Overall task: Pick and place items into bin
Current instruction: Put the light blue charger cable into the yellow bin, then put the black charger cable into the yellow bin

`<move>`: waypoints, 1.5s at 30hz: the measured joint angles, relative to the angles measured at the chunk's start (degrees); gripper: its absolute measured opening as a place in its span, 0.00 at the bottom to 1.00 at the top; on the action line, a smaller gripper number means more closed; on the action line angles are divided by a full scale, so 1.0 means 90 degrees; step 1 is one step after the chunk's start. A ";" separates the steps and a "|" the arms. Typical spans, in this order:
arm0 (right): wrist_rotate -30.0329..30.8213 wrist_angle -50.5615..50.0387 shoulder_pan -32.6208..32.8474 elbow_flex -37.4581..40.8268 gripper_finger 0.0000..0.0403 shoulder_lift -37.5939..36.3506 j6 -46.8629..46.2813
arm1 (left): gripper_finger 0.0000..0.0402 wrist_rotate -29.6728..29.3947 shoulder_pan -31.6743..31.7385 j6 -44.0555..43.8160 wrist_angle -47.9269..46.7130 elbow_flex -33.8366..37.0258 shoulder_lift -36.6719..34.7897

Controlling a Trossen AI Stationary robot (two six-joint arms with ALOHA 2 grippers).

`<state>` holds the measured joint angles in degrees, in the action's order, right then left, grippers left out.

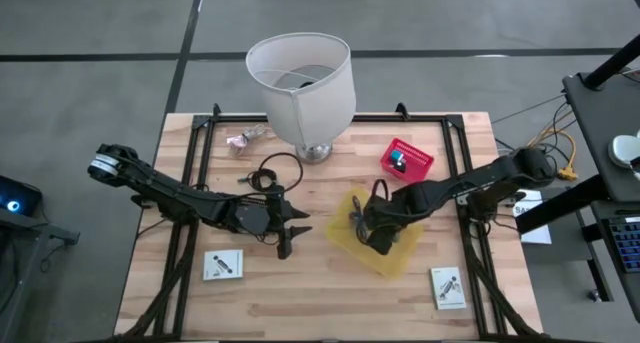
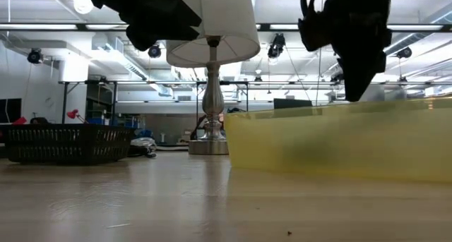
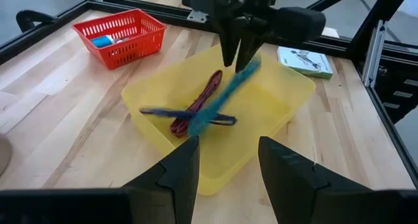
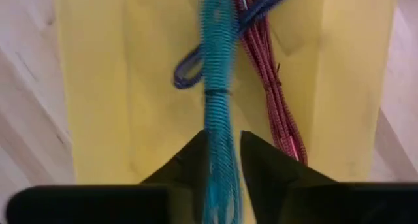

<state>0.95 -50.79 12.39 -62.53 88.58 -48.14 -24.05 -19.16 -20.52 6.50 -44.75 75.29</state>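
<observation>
Left gripper (image 1: 292, 235), fingers apart and empty, waits near the table's middle, pointed toward the yellow bin (image 3: 222, 116). Right gripper (image 3: 238, 53), reaching down from above the bin, pinches the upper end of the teal tie (image 4: 217, 113); its long axis slants down into the bin, across the maroon tie (image 3: 196, 110).

The right gripper (image 3: 238, 54) points down from its extended arm, fingers (image 4: 261, 162) nearly together with a narrow gap. The left gripper (image 1: 290, 233) hovers mid-bench, its fingers (image 3: 179, 175) spread apart, empty.
</observation>
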 joint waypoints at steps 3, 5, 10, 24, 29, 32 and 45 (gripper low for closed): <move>0.0010 0.0010 -0.0003 0.0080 0.29 0.0000 -0.0224 | 0.35 0.0000 0.0005 0.0049 -0.0045 0.0000 -0.0004; 0.0046 0.0008 -0.0003 0.0095 0.36 0.0000 -0.0355 | 0.35 -0.0002 0.0009 0.0062 -0.0271 -0.0001 -0.0037; 0.0093 0.0028 -0.0006 0.0090 0.46 0.0000 -0.0319 | 0.35 -0.0012 0.0131 0.0159 -0.1201 -0.0022 -0.0347; 0.0512 0.0062 -0.0003 0.0090 0.49 0.0000 -0.0106 | 0.35 0.0013 0.1639 -0.1153 -0.5090 -0.0013 -0.2026; 0.0969 0.0066 -0.0003 0.0095 0.49 0.0000 -0.0082 | 0.35 0.0270 0.2470 -0.1533 -0.5851 -0.0003 -0.2239; 0.1247 0.0069 -0.0003 0.0095 0.49 0.0000 -0.0079 | 0.35 0.0616 0.3014 -0.1517 -0.5848 0.0005 -0.2159; 0.1307 0.0067 -0.0003 0.0100 0.49 0.0000 0.0186 | 0.35 0.1724 0.4574 -0.0025 -0.5935 0.0012 -0.0624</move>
<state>12.71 -50.19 12.36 -61.63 88.58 -46.46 -8.54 22.00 -20.74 -46.92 -44.64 69.67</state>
